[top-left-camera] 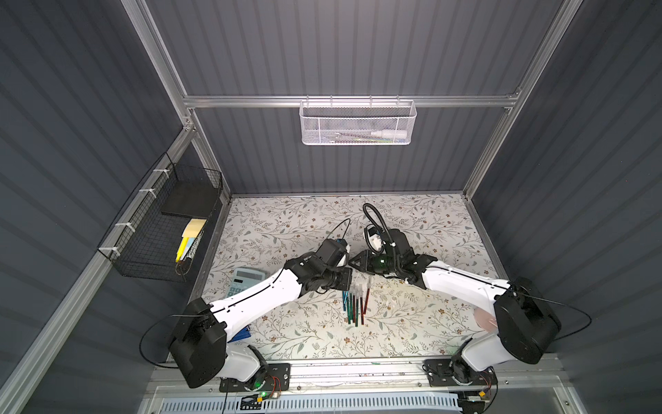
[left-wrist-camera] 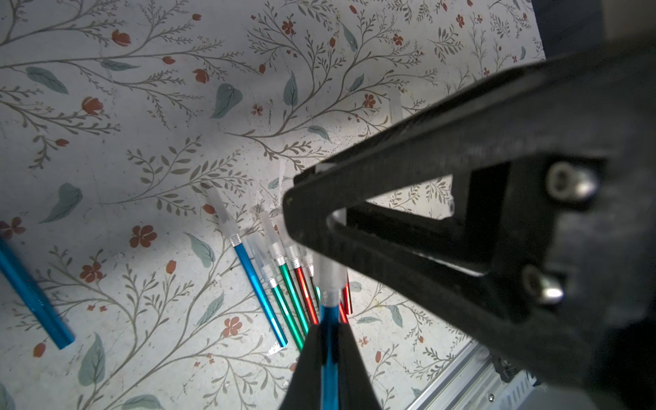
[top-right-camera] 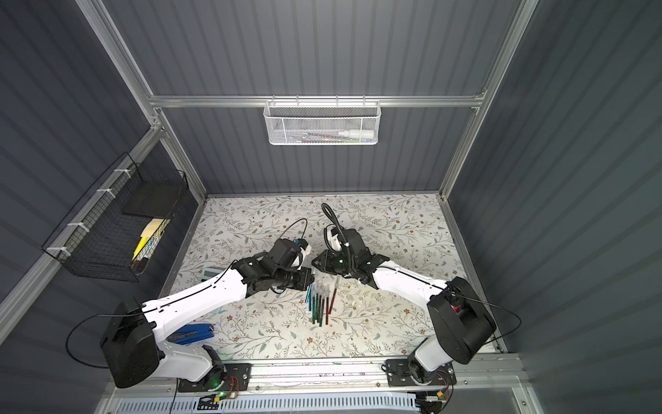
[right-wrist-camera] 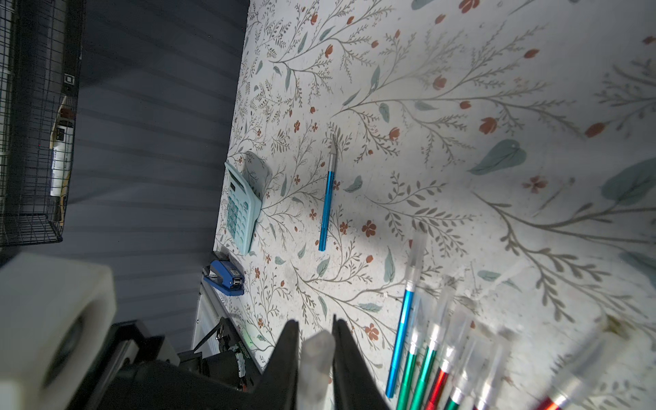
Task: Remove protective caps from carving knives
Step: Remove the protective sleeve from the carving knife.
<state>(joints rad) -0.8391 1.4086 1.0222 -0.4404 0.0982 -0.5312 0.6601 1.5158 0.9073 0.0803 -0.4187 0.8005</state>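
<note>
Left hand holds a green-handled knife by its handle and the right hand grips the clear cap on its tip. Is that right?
Not quite. The handle in the left hand is blue, not green, as the left wrist view shows. The rest stands: the blue knife is held by its handle and the right hand grips the clear cap on its tip.

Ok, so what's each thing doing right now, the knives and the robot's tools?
left tool, shut on held blue carving knife
right tool, shut on held knife's protective cap
held blue carving knife, cap on
lone blue carving knife, uncapped, lying flat
row of carving knives, lying flat, capped where visible
stapler, closed
</note>
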